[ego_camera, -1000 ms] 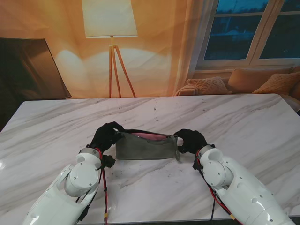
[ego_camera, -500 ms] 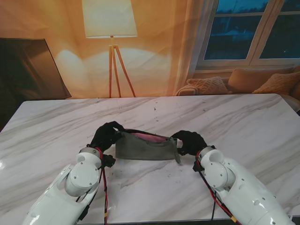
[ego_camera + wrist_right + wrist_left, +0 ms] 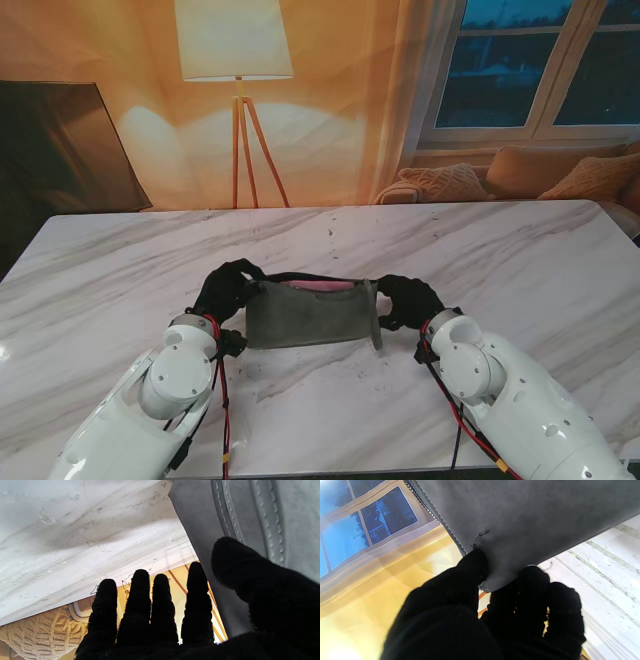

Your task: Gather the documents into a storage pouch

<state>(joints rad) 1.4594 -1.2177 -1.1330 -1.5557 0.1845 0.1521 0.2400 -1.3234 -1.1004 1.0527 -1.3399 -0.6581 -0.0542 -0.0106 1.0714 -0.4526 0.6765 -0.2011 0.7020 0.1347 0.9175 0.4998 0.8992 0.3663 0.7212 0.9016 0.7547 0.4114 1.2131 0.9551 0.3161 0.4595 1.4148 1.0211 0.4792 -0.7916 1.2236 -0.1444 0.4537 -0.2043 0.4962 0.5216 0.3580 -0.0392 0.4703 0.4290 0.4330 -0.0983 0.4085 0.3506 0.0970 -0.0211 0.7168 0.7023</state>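
Tautening since a second ago, pouch (image 3: 308, 314) stood squarer; left hand (image 3: 224, 290) pinched its corner, right hand (image 3: 405, 298) splayed beside it, gripping nothing; pink document (image 3: 322, 285) sat inside.

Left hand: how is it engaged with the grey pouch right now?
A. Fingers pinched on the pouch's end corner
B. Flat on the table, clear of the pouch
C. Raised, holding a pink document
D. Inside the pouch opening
A: in the left wrist view the left hand has its fingers closed on the end corner of the grey pouch.
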